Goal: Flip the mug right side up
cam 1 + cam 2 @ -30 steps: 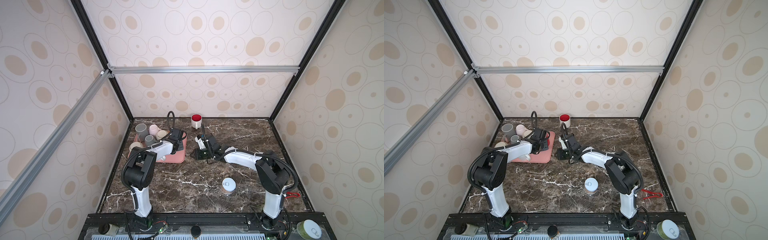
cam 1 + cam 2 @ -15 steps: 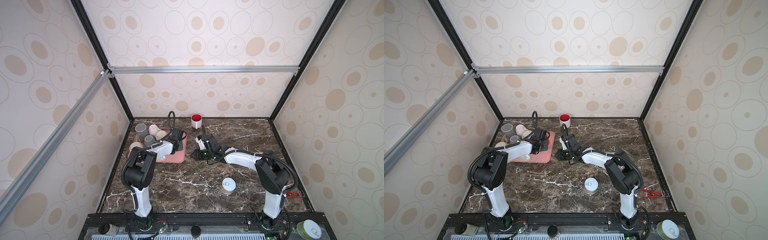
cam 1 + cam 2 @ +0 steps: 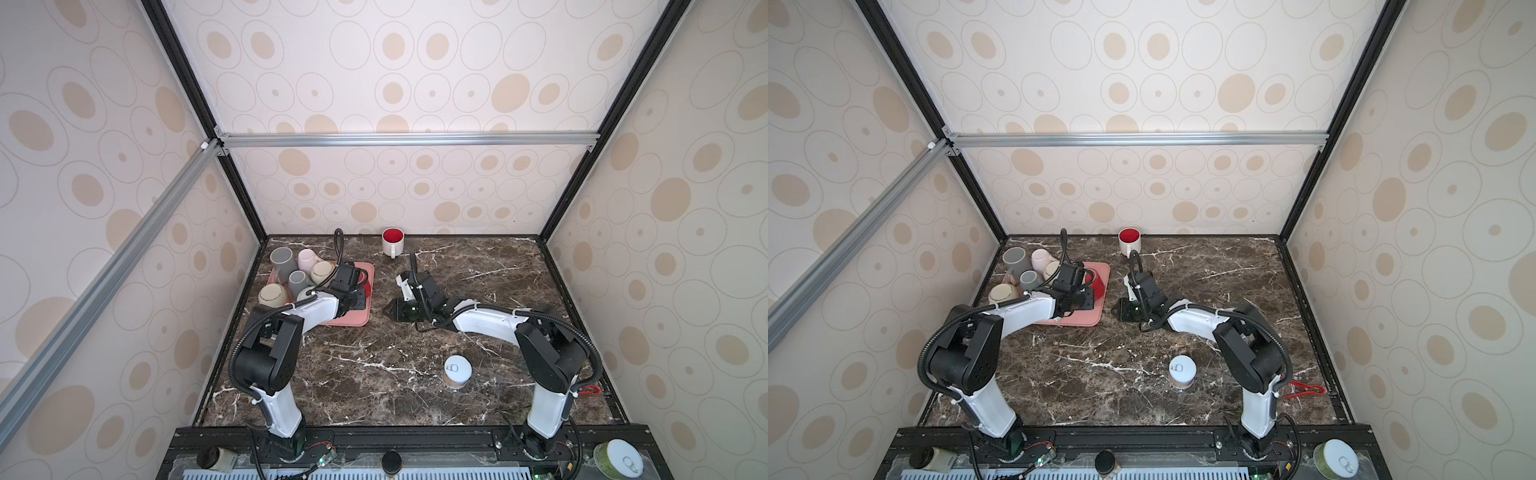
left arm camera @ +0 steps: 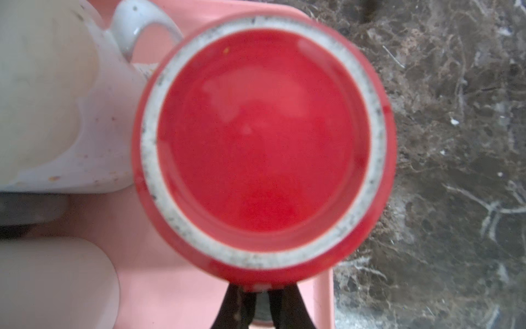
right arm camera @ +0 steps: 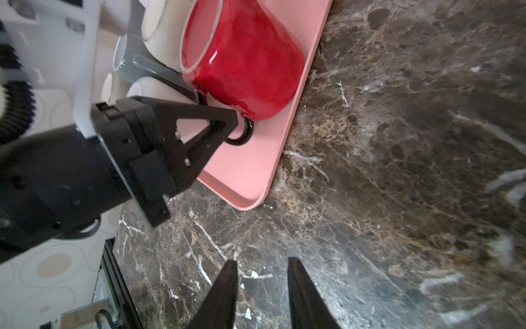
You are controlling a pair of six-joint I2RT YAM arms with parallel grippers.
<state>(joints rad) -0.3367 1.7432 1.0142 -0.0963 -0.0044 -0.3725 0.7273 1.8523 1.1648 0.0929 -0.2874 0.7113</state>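
Top views and both wrist views, read from left to right.

At far left, a cluster of grey, pink and beige ceramic mugs (image 3: 291, 272) crowds the left part of a flat pink plastic tray (image 3: 351, 321), which lies on the dark brown marble tabletop (image 3: 374, 374).

The left gripper (image 5: 234, 122) reaches over this tray. Its two black fingers are pinched tight on the dark looped handle (image 5: 242, 138) of the red glazed mug (image 4: 262, 136).

The mug is upside down at the tray's right-hand edge. The left wrist view looks squarely onto its red base and the unglazed white foot ring. A pale cream ceramic mug (image 4: 57, 99) stands just beside it. Whether the red mug's mouth rests on the tray cannot be told.

Right of the tray, the right gripper (image 5: 260, 273) hangs low over bare marble with its tips toward the tray. Its jaws are parted by a narrow gap and nothing is between them.

Against the back wall, near the middle, stands an upright white mug with a red interior (image 3: 392, 242).

Toward the front, right of centre, stands a short round can with a white pull-tab lid (image 3: 457, 371), well apart from both arms.
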